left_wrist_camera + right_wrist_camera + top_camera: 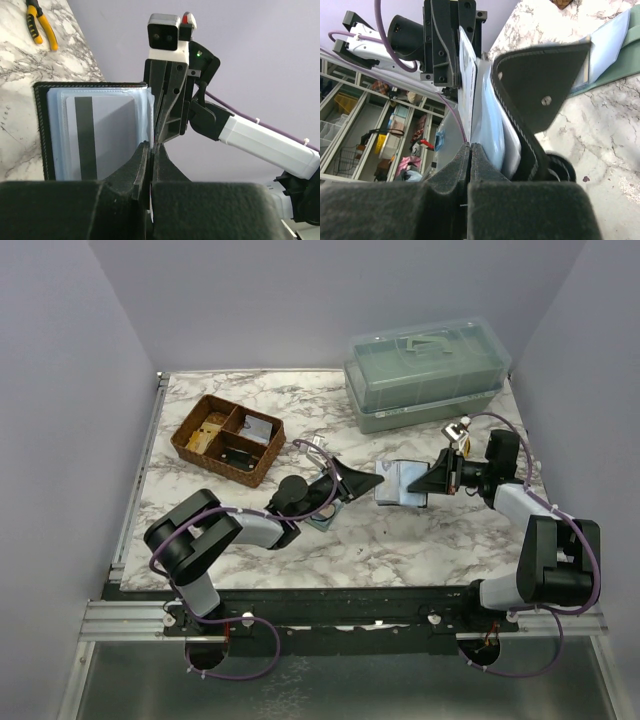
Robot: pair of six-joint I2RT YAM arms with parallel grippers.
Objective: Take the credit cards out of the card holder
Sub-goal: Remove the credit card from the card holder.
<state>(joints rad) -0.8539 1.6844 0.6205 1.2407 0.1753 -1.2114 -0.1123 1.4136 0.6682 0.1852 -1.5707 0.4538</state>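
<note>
1. The left end effector is clenched on one edge of the open card holder.
2. The right end effector pinches the opposite edge.
3. The holder sits between them at mid-worktop, with a striped credit card inside.

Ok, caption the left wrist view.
Left gripper and right gripper pinch the open card holder; a striped credit card shows.

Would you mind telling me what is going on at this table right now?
The open card holder is held between the two grippers over the middle of the table. The left gripper is shut on one edge and the right gripper on the opposite edge. A striped card sits inside it, not yet out. What looks like a pale card lies on the table nearby.
</note>
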